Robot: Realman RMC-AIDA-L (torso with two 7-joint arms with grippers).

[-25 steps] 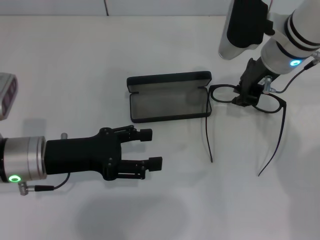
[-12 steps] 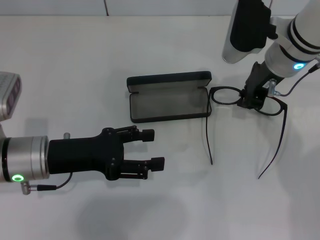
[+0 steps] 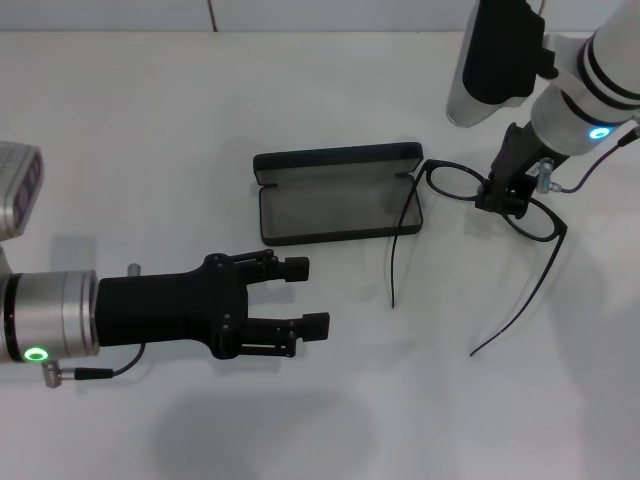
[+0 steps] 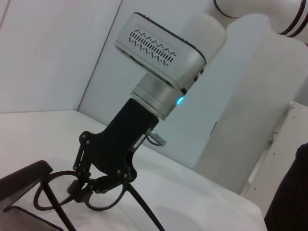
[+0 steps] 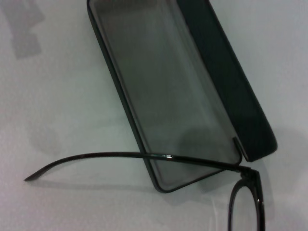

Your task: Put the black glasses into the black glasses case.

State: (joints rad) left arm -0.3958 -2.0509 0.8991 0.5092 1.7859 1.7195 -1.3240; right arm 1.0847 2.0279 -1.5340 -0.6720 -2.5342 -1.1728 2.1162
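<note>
The black glasses (image 3: 452,182) are held at the bridge by my right gripper (image 3: 502,196), which is shut on them just right of the case. Their slim temple arms trail toward the table's front, and one crosses the case's right end. The black glasses case (image 3: 335,208) lies open in the middle of the table, grey lining up and lid (image 3: 336,160) folded back. In the right wrist view the case (image 5: 168,96) sits under one temple arm (image 5: 134,156). The left wrist view shows the right gripper (image 4: 89,190) clamped on the frame. My left gripper (image 3: 308,296) hovers open and holds nothing, in front of the case to its left.
The grey device (image 3: 15,190) at the table's left edge is part of my left arm. The white table (image 3: 180,110) runs back to a wall at the far side.
The right gripper has turned the glasses. The temple tips have swung left, and one arm now lies over the case's right end. The left arm barely moved.
</note>
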